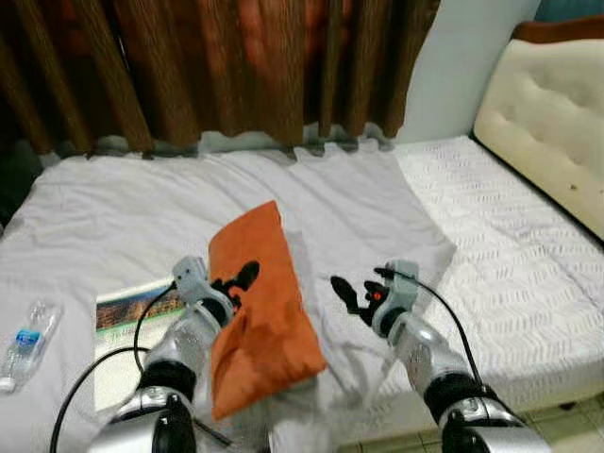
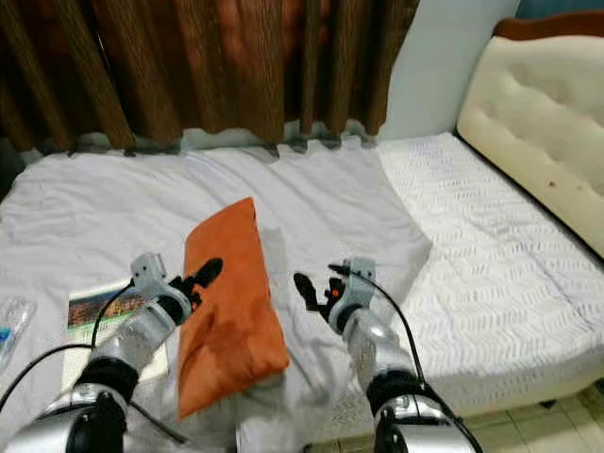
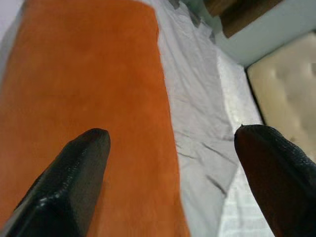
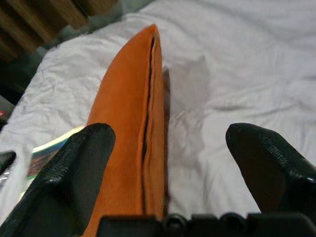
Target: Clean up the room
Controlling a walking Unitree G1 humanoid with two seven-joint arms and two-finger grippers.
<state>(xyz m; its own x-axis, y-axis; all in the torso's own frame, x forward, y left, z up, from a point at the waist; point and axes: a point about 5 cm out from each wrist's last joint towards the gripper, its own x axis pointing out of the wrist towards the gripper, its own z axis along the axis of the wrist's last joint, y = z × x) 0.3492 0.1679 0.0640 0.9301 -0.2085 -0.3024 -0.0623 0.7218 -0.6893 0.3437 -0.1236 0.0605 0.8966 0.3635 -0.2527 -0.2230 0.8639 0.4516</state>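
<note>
One bed (image 1: pixel 528 274), one orange pillow (image 1: pixel 260 302) near its front edge, one magazine (image 1: pixel 127 307) and one plastic bottle (image 1: pixel 26 342) by the left edge. The left gripper (image 1: pixel 229 285) and right gripper (image 1: pixel 347 294) flank the pillow — both wide open, holding nothing. Next, I judge: close in, lift it.

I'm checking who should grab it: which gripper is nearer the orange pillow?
Left. The left gripper is open over the orange pillow, at its left edge. The right gripper, also open, hovers over the sheet to the pillow's right, apart from it.
</note>
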